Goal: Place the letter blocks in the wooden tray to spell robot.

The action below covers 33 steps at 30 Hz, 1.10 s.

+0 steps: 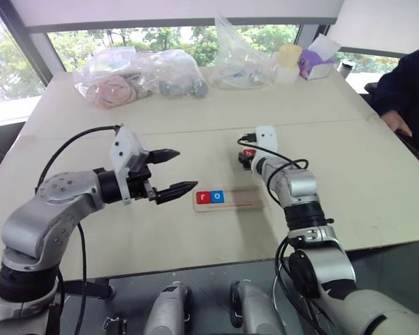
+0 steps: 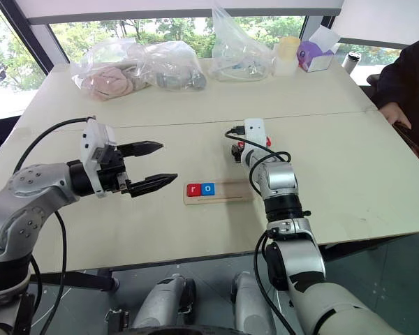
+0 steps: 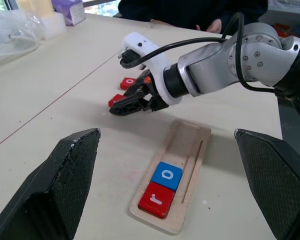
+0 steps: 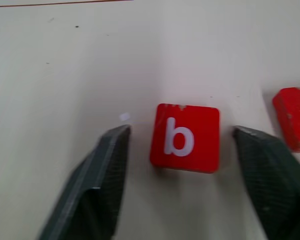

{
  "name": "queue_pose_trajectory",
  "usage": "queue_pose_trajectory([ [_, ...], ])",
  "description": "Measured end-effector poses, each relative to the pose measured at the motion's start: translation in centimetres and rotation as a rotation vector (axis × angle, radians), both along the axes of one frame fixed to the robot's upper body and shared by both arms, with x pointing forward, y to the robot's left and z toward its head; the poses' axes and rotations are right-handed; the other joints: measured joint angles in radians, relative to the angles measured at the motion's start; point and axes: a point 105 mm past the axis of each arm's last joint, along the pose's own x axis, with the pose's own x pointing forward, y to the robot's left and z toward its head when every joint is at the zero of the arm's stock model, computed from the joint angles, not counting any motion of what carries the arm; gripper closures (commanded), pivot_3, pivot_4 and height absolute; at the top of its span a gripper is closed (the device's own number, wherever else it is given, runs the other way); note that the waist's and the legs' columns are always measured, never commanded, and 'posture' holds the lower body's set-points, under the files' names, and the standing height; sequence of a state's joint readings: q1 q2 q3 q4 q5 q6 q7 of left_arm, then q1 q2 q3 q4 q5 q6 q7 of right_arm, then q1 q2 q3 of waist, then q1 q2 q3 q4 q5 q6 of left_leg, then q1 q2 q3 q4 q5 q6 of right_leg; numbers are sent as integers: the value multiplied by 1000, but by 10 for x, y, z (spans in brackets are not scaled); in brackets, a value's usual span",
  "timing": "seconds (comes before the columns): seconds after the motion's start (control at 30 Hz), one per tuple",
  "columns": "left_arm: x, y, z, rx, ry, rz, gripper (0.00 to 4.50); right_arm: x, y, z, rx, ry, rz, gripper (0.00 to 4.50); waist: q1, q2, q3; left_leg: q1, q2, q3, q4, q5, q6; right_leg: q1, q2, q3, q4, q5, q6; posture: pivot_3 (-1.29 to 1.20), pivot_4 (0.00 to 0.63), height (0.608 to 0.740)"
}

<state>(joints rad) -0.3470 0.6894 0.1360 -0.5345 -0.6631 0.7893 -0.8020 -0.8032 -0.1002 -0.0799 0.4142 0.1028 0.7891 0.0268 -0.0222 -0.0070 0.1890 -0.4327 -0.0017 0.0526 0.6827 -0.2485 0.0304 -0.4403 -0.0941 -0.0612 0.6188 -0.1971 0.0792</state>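
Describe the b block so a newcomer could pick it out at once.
Start at the wooden tray in the middle of the table, which holds a red r and a blue o. Just beyond it, the right gripper has its two black fingers on either side of the b block. It is red like the tile beside it, but shows a white b.

second red tile (image 4: 293, 117): right of the red square "b" tile (image 4: 185, 137), cut by frame edge, letter unreadable
clear plastic bags (image 1: 143, 73): contents unclear
seated person (image 1: 407, 87): mostly cropped
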Motion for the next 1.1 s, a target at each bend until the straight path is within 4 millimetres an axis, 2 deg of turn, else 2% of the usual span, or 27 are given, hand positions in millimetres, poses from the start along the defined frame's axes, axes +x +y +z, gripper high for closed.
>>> queue_pose_trajectory([
  [0.03, 0, 0, 0, 1, -1, -3, 0, 0, -1, 0, -3, 2, 0, 3299, 0, 0, 0, 0, 0, 0, 0, 0, 0, 0, 0, 0, 0, 0, 0, 0, 150, 725],
  [0.13, 0, -2, 1, -3, -12, -9, 0, -4, -3, 1, -11, 10, 4, 3337, 2, 0, 0, 0, 0, 0, -1, 0, 0, 0, 0, 0, 0, 0, 0, 0, 150, 725],
  [0.23, 0, -5, -2, -3, -6, -25, 0, -18, -16, 3, -28, 23, 11, 3337, 13, 0, 0, 0, 0, 0, -1, 0, 0, 0, 0, 0, 0, 0, 0, 0, 150, 725],
  [0.3, 0, -8, -6, -5, 8, -35, 0, -35, -27, 7, -41, 33, 33, 3337, 18, 1, 0, -2, -1, 0, -1, 0, 0, -1, -1, 0, -2, 0, 0, 0, 150, 725],
  [0.47, 2, -13, -9, -16, 18, -65, 0, -87, -55, 32, -85, 12, 51, 3337, 14, 1, 0, -3, 0, 0, -1, 0, 0, -2, -2, -1, -3, -1, 0, 0, 150, 725],
  [0.53, 3, -13, -12, -17, 23, -73, 0, -109, -62, 28, -90, 49, 44, 3337, 12, 1, 0, -3, 0, -1, -2, -1, 0, -2, -1, -1, -3, -1, 0, 0, 150, 725],
  [0.63, 3, -15, -13, -16, 28, -90, 0, -129, -66, 16, -85, 116, 34, 3337, 8, 1, 0, -3, 1, 0, -2, -1, 0, -3, -1, -1, -3, 0, -1, 0, 150, 725],
  [0.8, 6, -18, -14, -17, 31, -113, 0, -141, -71, 2, -94, 151, 3, 3337, 13, 1, 0, -4, 1, -1, -2, -1, -1, -3, -3, -2, -5, 0, -1, 0, 150, 725],
  [0.93, 8, -17, -11, -18, 19, -114, 0, -137, -82, -6, -111, 147, -49, 3337, 10, 1, 1, -7, -1, 0, -2, -1, 0, -5, -3, -2, -7, 0, -1, 0, 150, 725],
  [1.1, 8, -17, -11, -14, 16, -112, 0, -133, -85, -8, -119, 120, -56, 3337, 11, 1, 1, -8, 0, 0, -2, -1, 0, -6, -2, -2, -6, 0, -1, 0, 150, 725],
])
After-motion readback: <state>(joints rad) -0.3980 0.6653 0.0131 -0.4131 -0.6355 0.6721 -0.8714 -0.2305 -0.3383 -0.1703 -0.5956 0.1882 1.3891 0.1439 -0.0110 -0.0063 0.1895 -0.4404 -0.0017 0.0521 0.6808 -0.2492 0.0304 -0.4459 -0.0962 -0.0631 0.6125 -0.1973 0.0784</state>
